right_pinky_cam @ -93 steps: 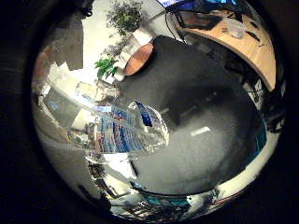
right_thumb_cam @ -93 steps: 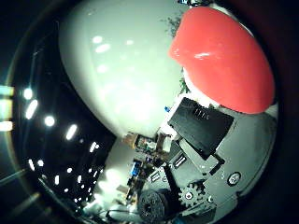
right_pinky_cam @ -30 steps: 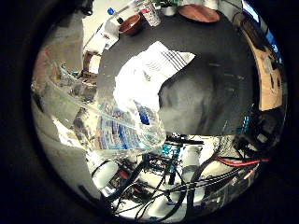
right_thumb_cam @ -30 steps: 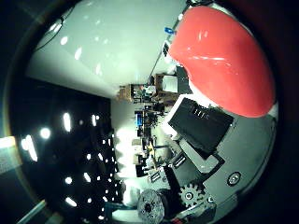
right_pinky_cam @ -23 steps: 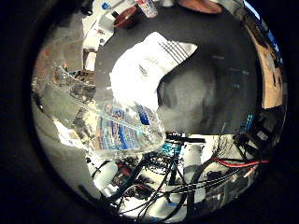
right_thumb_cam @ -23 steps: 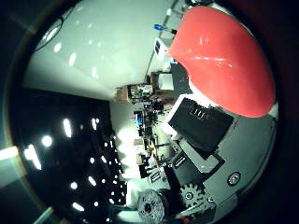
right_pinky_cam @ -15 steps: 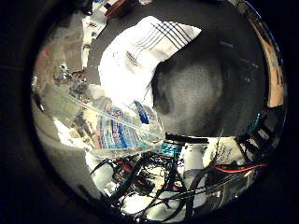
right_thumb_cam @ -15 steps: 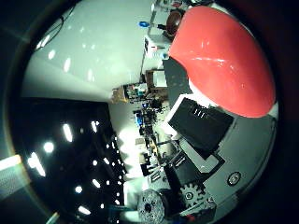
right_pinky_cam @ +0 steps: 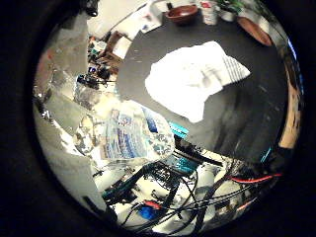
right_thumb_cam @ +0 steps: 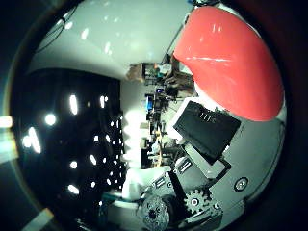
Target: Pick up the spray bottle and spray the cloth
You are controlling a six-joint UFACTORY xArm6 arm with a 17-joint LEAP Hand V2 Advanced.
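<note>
The spray bottle's clear body with a blue and white label (right_pinky_cam: 128,133) fills the part of the right little finger side palm view next to the palm. Its red top (right_thumb_cam: 231,63) looms large in the right thumb side palm view, right beside my hand's black and geared parts (right_thumb_cam: 197,159). My hand carries the bottle in the air above the dark table (right_pinky_cam: 262,114). The white cloth with thin dark stripes (right_pinky_cam: 193,79) lies crumpled on the table, below and beyond the bottle.
A brown bowl (right_pinky_cam: 181,13) and small containers stand at the table's far edge. A wooden surface (right_pinky_cam: 259,28) lies past it. White equipment and tangled gear (right_pinky_cam: 163,197) lie beside the table's near edge. The thumb side view shows a ceiling with lamps (right_thumb_cam: 58,115).
The whole picture has swung, so the hand has turned and moved with the bottle still fixed against the palm. The cloth now shows fully, more to the middle of the table.
</note>
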